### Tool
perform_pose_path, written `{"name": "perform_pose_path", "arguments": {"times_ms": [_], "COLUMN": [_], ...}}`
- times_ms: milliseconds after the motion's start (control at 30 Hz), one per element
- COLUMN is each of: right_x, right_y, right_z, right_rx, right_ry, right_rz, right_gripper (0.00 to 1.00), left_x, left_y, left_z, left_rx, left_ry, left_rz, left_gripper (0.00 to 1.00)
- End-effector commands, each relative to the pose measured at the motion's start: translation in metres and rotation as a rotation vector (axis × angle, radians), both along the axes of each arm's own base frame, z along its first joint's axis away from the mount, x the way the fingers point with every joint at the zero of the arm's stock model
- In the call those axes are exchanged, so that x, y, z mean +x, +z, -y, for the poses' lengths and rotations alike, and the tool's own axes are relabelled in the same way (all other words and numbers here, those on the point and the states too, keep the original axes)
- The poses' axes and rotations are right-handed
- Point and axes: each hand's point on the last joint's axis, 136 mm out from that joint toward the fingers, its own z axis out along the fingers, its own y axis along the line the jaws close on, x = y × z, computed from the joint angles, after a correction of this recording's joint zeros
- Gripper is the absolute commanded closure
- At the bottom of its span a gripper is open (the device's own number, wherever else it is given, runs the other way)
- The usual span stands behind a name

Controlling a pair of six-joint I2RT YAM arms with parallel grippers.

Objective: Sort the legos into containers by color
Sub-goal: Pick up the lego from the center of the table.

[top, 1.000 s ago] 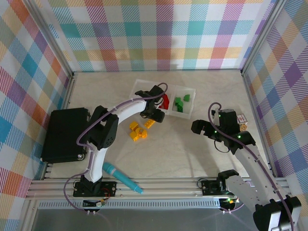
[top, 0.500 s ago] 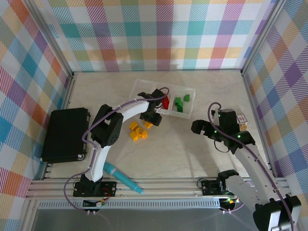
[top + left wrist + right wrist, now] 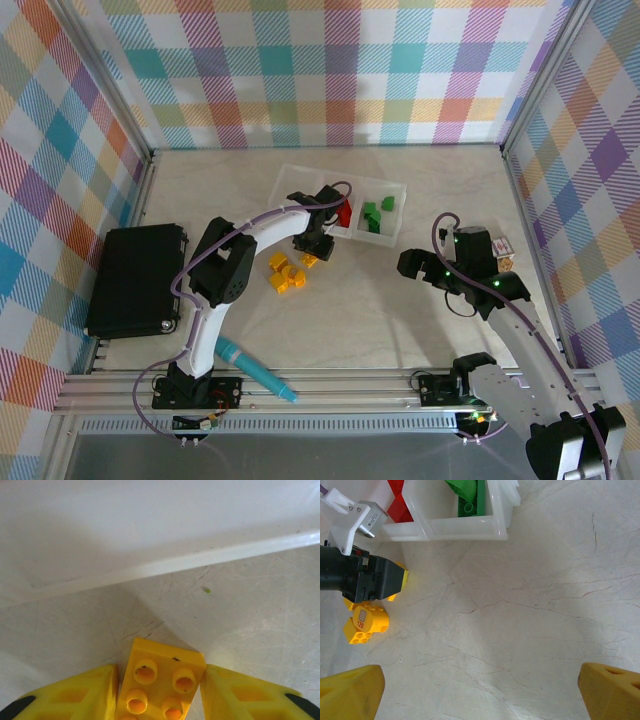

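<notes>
Legos (image 3: 285,272): one yellow lego (image 3: 162,670) being gripped beside the tray (image 3: 345,172)

White tray holds red legos (image 3: 345,212) in the middle and green legos (image 3: 375,215) on the right, so its left compartment likely awaits yellow. Right gripper (image 3: 480,680) hangs agape over the table (image 3: 530,605). Left gripper (image 3: 159,680) is closing on the studded yellow lego just beside the tray wall, with other yellows (image 3: 364,625) nearby

Bottom edge cuts yellow brick (image 3: 160,682); top edge cuts tray (image 3: 462,529).

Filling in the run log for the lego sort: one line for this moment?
left claw: closing on yellow brick on table by tray | right claw: open, empty | tray: red bricks, green bricks inside
</notes>
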Motion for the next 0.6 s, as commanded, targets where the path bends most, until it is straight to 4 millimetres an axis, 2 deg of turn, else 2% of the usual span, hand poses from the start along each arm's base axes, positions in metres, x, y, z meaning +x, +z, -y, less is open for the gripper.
{"name": "perform_pose_path", "arguments": {"times_ms": [0,167,333,567], "right_x": [0.001,0.002,0.004,0.005], "right_y": [0.002,0.004,0.006,0.008], "right_z": [0.002,0.001,-0.001,-0.001], "right_rx": [0.002,0.005,0.010,0.011], "right_ry": [-0.012,-0.012,-0.008,-0.008], "right_rz": [0.002,0.007,0.004,0.007], "right_gripper": [0.01,0.01,0.01,0.01], "left_x": [-0.023,-0.019,-0.018,-0.012], "left_y": [-0.024,-0.018,-0.006,0.037], "left_z": [-0.028,-0.035,-0.037,-0.048], "left_rx": [0.095,0.122,0.101,0.052], "left_ry": [0.055,0.116,0.165,0.269], "left_rz": [-0.104,-0.084,-0.054,0.068], "left_gripper": [0.60,0.74,0.80,0.81]}}
